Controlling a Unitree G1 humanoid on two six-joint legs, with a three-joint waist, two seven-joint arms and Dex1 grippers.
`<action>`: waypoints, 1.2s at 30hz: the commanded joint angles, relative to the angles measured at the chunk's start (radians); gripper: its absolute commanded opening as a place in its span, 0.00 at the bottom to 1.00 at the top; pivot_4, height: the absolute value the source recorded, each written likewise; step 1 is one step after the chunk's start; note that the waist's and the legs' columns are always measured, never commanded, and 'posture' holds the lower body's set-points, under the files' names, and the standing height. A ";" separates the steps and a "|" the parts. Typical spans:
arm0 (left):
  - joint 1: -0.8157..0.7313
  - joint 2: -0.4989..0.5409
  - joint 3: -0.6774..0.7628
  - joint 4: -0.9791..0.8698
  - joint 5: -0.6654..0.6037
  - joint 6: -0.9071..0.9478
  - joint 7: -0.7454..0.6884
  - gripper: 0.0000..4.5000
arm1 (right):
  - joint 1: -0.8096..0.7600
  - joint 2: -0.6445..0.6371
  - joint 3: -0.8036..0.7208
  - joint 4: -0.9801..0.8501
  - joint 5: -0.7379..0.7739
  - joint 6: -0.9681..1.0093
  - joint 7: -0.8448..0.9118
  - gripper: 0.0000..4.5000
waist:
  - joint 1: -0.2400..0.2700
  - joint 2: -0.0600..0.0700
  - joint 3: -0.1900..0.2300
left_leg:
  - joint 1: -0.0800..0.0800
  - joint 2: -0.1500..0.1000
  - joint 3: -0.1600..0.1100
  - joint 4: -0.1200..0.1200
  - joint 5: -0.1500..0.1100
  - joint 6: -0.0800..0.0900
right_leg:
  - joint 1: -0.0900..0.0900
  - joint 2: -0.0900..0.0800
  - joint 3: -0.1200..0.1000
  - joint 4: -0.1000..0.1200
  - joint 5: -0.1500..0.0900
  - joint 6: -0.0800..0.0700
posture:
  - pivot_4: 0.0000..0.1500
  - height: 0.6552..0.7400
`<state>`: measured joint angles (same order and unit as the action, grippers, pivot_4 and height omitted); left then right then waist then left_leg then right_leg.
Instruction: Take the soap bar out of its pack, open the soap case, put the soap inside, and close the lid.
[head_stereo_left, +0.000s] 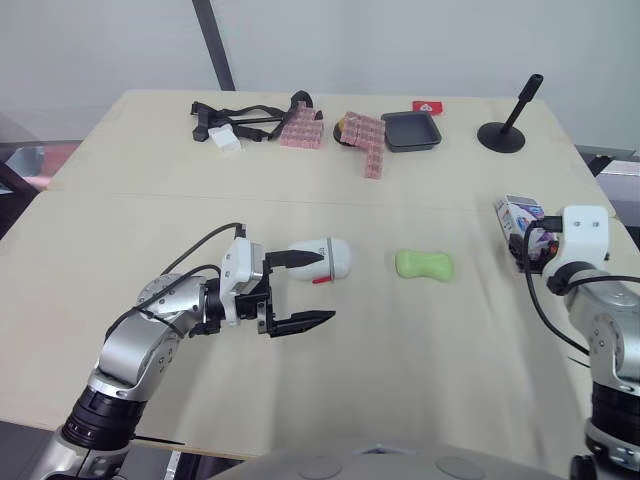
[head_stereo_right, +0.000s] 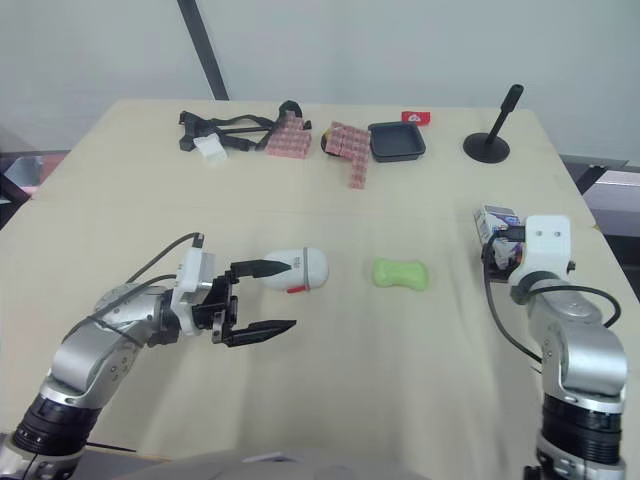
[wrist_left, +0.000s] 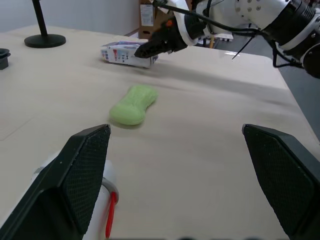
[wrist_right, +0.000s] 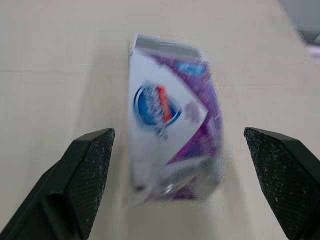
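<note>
On the table (head_stereo_left: 420, 340), left gripper (head_stereo_left: 326, 288) gapes by the soap case (head_stereo_left: 336, 262), right gripper (wrist_right: 177, 137) gapes over the half-hidden pack (head_stereo_left: 520, 214).

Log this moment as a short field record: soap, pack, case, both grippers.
soap bar: green, unwrapped, lying on the table between case and pack
soap pack: lying near the table's right edge
soap case: white, looks closed
left gripper: open, upper finger at the case
right gripper: open, fingers either side of the pack, not clamped

We are seeing bright, even light covering the table (head_stereo_left: 420, 330); soft shadows are lying beneath the soap (head_stereo_left: 424, 264).
</note>
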<state>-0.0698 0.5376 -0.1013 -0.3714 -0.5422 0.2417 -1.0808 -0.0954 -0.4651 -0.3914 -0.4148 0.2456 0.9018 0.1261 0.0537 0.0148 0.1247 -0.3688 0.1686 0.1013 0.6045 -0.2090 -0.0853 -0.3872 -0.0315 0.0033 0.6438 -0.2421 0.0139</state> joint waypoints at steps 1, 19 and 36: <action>0.005 0.004 0.001 -0.006 0.013 -0.040 -0.014 1.00 | -0.003 -0.081 -0.016 -0.021 0.008 -0.239 0.150 0.99 | -0.003 0.000 0.000 | 0.000 0.000 0.000 0.000 0.000 0.000 | 0.000 0.000 0.000 0.000 0.000 0.000 | 1.00 1.00; -0.241 0.054 0.018 0.323 0.140 -0.144 -0.096 1.00 | 0.356 -0.248 0.002 0.195 0.261 -0.864 1.162 0.99 | -0.010 -0.001 0.000 | -0.004 0.004 -0.003 0.005 -0.006 0.014 | 0.001 -0.002 -0.004 -0.003 -0.001 -0.002 | 1.00 1.00; -0.463 0.056 -0.121 0.608 0.329 -0.222 -0.219 1.00 | 0.344 -0.246 0.059 0.215 0.265 -0.900 1.124 0.99 | -0.006 -0.001 0.000 | -0.006 0.004 -0.004 0.009 -0.005 0.018 | -0.003 -0.003 -0.007 0.001 -0.004 -0.006 | 1.00 1.00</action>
<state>-0.5107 0.5914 -0.2213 0.2278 -0.2217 0.0432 -1.2863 0.2483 -0.7005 -0.3214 -0.1788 0.4955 0.0125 1.2501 0.0482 0.0135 0.1242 -0.3751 0.1722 0.0977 0.6134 -0.2145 -0.0672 -0.3905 -0.0350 -0.0033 0.6449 -0.2458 0.0077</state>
